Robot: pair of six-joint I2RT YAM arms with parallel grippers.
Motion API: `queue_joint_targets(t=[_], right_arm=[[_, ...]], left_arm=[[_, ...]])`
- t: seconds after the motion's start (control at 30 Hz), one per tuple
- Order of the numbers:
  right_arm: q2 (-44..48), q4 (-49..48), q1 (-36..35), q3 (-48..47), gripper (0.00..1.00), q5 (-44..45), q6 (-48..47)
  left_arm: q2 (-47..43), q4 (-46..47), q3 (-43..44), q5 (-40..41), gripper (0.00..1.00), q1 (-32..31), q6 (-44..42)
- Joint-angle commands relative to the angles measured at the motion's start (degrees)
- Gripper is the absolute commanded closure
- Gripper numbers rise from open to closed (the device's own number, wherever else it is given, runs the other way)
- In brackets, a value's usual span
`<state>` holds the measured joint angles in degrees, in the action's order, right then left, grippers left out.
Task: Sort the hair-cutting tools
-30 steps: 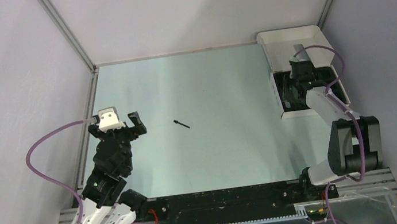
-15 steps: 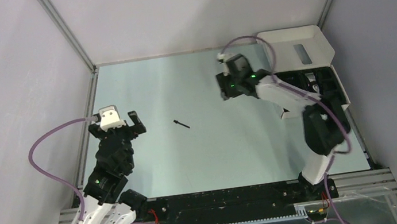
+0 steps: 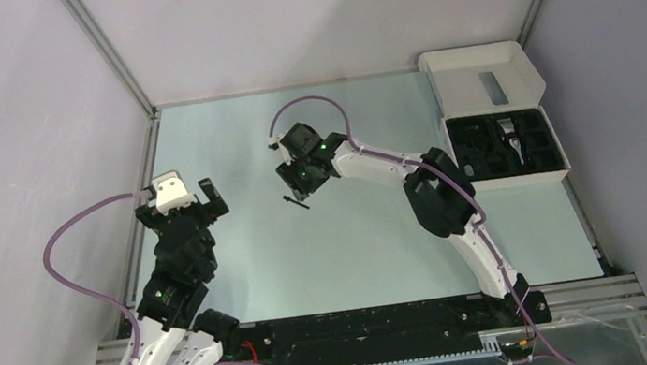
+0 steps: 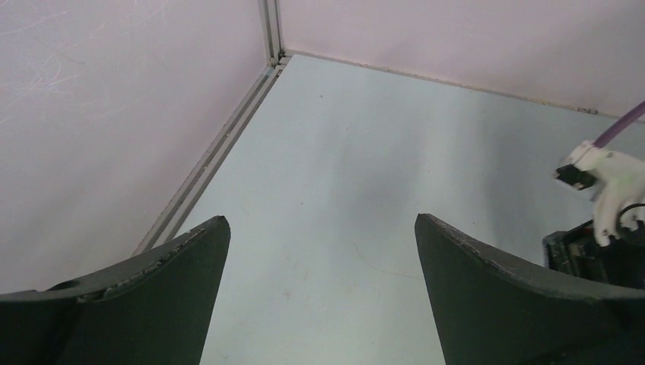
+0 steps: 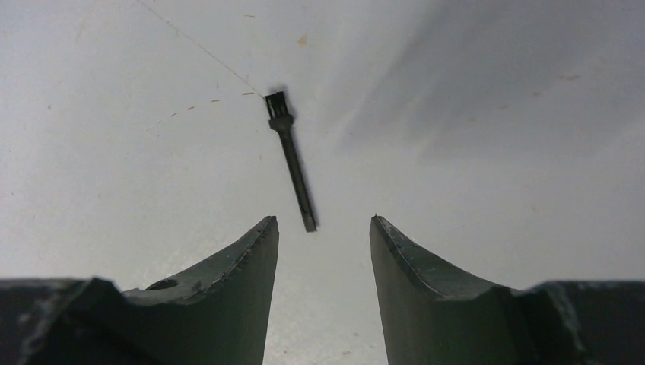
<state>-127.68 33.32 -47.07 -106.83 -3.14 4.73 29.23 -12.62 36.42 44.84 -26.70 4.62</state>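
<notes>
The right gripper (image 5: 323, 224) hangs low over the table (image 3: 374, 232) with its jaws partly open and nothing between them. The thin stick (image 5: 293, 163) lies flat just ahead of the fingertips. Its near end sits at the mouth of the gap, closer to the left-hand finger in the wrist view, and its brush-like head points away.

The trouble I see is in that offset. If the jaws close from here they would catch only the very end of the stick, or the nearer finger would nudge it first and spin it aside. It is also thin and flat on the surface, so a close made too high may pass over it, while one made too low would scrape the fingertips on the table.

A grip by the end alone could let it swing or drop on the way to the white box (image 3: 513, 181), well apart at the right — where a silver-tipped trimmer body (image 3: 507, 130) already sits.

The left gripper (image 3: 179, 204) is wide open, empty and well clear.
</notes>
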Motion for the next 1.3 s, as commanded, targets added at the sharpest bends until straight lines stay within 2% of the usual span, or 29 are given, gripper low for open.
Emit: queue_joint_targets(t=[0.0, 0.43, 0.77, 0.93, 1.07, 1.27], right_arm=[[-4.2, 3.4, -0.9, -5.6, 0.48, -3.0, -0.9], [-8.7, 6.5, -2.8, -8.6, 0.62, 1.2, -2.2], [-11.3, 13.3, -4.8, -10.4, 0.73, 6.5, -3.4], [-11.8, 16.7, -4.7, -10.0, 0.87, 7.3, -3.6], [-8.8, 18.9, -4.3, -6.6, 0.97, 7.6, -2.7], [1.3, 21.1, -3.5, 7.1, 1.0, 6.7, -1.5]], left_arm=[[-0.1, 1.9, -0.3, 1.4, 0.02, 0.5, 0.5], [0.1, 2.3, -0.6, 0.5, 0.02, 0.6, 0.2], [0.2, 2.5, -0.7, 0.6, 0.02, 0.7, -0.1], [0.1, 2.6, -0.7, 0.6, 0.02, 0.8, -0.2], [0.1, 2.6, -0.7, 0.7, 0.02, 0.9, -0.3], [0.0, 2.5, -0.7, 0.7, 0.02, 0.9, -0.3]])
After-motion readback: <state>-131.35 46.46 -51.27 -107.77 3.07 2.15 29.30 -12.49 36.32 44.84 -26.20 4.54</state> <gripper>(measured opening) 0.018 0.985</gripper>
